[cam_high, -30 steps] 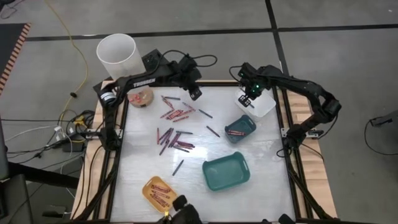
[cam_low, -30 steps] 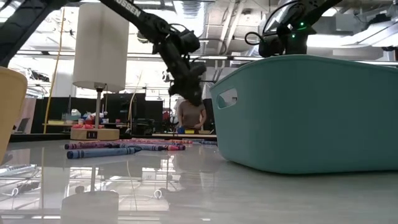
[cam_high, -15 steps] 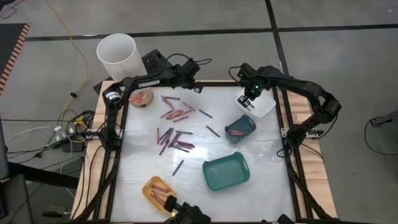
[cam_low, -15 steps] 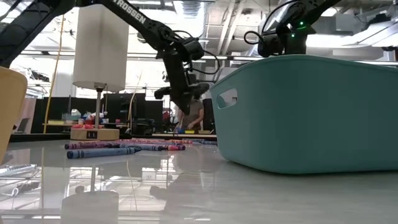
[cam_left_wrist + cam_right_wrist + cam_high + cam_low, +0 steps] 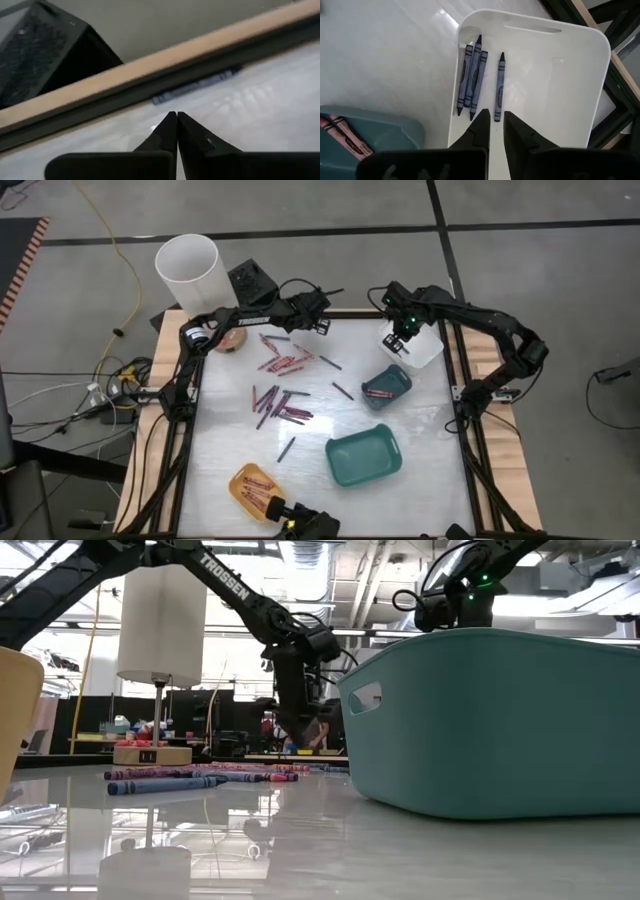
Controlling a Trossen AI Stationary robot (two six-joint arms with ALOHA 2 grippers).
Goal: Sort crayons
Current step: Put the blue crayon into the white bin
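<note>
Many crayons, red, pink, purple and dark, lie loose at mid-table (image 5: 280,402) and farther back (image 5: 285,362). My left gripper (image 5: 322,326) hangs shut and empty, low over the table's far edge (image 5: 176,116). A dark blue crayon (image 5: 197,86) lies ahead of it along the far rail. My right gripper (image 5: 495,121) hovers above the white tray (image 5: 415,346) with its fingers a narrow gap apart and nothing between them. Several blue crayons (image 5: 472,80) lie flat on the tray's floor below it.
A small teal tray (image 5: 386,385) holds red and pink crayons. A larger teal tray (image 5: 363,456) sits at the near right and fills the low view's right side (image 5: 500,720). A yellow tray (image 5: 255,487) holds crayons at the near edge. A white bucket (image 5: 188,268) stands off the far-left corner.
My left gripper has sunk toward the table at its far edge and rolled about its own axis, its arm stretching farther over the far-left corner.
</note>
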